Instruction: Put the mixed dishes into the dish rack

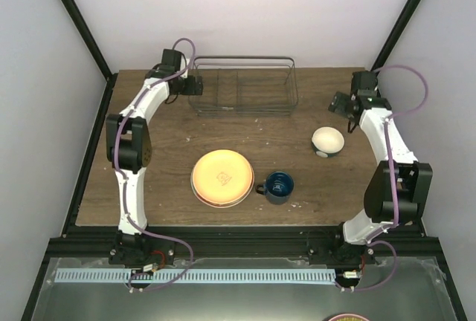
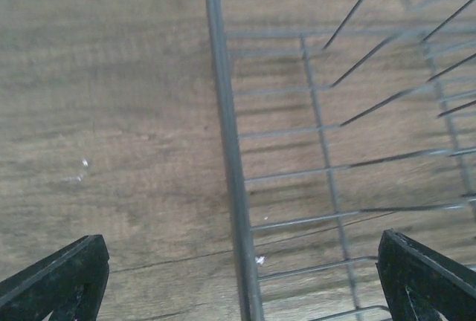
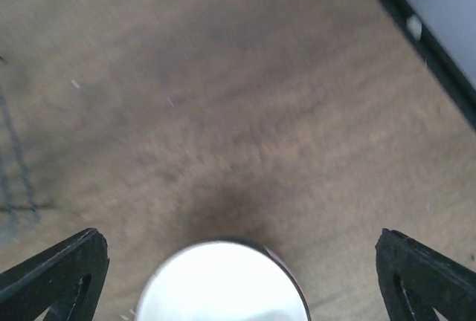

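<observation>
The wire dish rack (image 1: 242, 87) stands empty at the back of the table. My left gripper (image 1: 195, 85) is open at its left end, and in the left wrist view (image 2: 242, 276) it straddles the rack's rim wire (image 2: 230, 150). The orange-yellow plate (image 1: 222, 176) lies at centre front. A pale rim (image 1: 202, 197) shows under it; I cannot tell if that is the mint-green plate. The dark blue mug (image 1: 279, 186) stands right of the plate. The white-and-teal bowl (image 1: 328, 141) sits at the right. My right gripper (image 1: 338, 105) is open just behind the bowl (image 3: 223, 287), empty.
The black frame posts and the table's right edge (image 3: 424, 46) run close to the right gripper. A round red-rimmed thing (image 1: 348, 318) shows at the bottom edge, off the table.
</observation>
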You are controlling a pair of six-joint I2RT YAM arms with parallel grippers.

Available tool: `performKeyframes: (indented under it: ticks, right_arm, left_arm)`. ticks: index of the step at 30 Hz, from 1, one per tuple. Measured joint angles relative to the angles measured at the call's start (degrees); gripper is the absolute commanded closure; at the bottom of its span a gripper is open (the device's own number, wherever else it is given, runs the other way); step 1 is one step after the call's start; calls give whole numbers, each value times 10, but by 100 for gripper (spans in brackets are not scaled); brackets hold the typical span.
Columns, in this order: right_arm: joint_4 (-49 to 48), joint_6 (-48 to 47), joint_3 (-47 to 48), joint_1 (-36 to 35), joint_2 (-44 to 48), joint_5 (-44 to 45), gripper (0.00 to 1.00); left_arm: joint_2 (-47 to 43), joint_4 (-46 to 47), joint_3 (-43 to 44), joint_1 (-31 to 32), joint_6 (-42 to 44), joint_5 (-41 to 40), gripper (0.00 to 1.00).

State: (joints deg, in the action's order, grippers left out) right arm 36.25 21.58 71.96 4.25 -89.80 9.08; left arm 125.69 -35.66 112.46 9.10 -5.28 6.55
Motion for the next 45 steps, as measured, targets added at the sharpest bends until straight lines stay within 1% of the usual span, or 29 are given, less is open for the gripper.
performKeyframes:
  ticks: [4,7,14,17,21,25,28,35,45]
  right_arm:
    - [2,-1,73,0,-7,-8,0]
    - [-9,-1,126,-1,-40,-20,0]
    - [-35,-5,207,-19,-166,-63,0]
    - [-38,-14,238,-37,-225,-82,0]
    - [-39,-28,271,-76,-275,-99,0]
    - [-42,-34,291,-110,-288,-113,0]
    - [-45,-38,304,-122,-288,-116,0]
    - [-45,-45,307,-115,-288,-103,0]
    - [-30,-51,313,-113,-288,-92,0]
  left_arm:
    - [33,-10,0,2,0,-16,0]
    - [48,-14,0,2,0,-25,0]
    - [51,-12,-1,2,2,-42,0]
    - [51,-9,-2,2,4,-47,0]
    - [50,-6,-5,2,9,-52,0]
    - [46,-4,-10,3,13,-63,0]
    - [40,-1,-20,3,14,-73,0]
    - [16,-9,-53,-3,20,-92,0]
    - [-28,-27,-110,-17,26,-97,0]
